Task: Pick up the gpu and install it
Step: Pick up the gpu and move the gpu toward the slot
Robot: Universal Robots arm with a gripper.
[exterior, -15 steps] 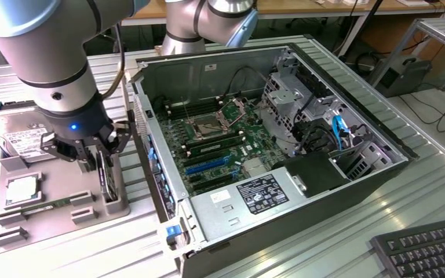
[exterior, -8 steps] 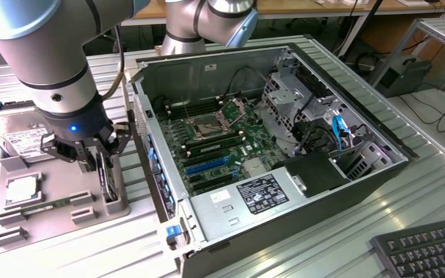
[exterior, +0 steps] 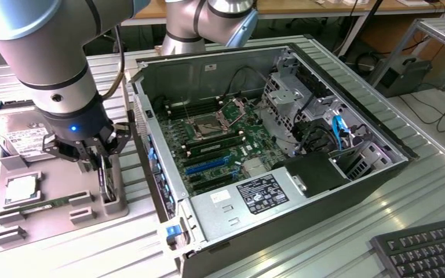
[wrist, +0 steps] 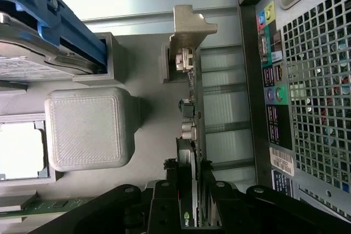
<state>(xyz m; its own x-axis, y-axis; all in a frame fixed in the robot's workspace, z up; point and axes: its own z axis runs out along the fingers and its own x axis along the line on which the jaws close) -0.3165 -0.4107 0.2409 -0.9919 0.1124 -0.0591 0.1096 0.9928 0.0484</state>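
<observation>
Wrist view shows the gripper down over the gpu, with the thin card right in its middle. I cannot tell if the gripper is squeezing the card or just sitting around it. The gpu stands up on its long edge in a slot of a grey tray. Just beside it on the tray is a grey block. Next to the block lies a small square chip. A bit further along is a hard drive with a blue part on it. On the other side of the gpu is the back of the computer case, with its ports and a grid of holes.

From the exterior view, the tray sits on the ribbed metal worktop, just beside the case. The case lies open on its side, and the green board inside shows. A black keyboard is well apart, at the exterior view's right.
</observation>
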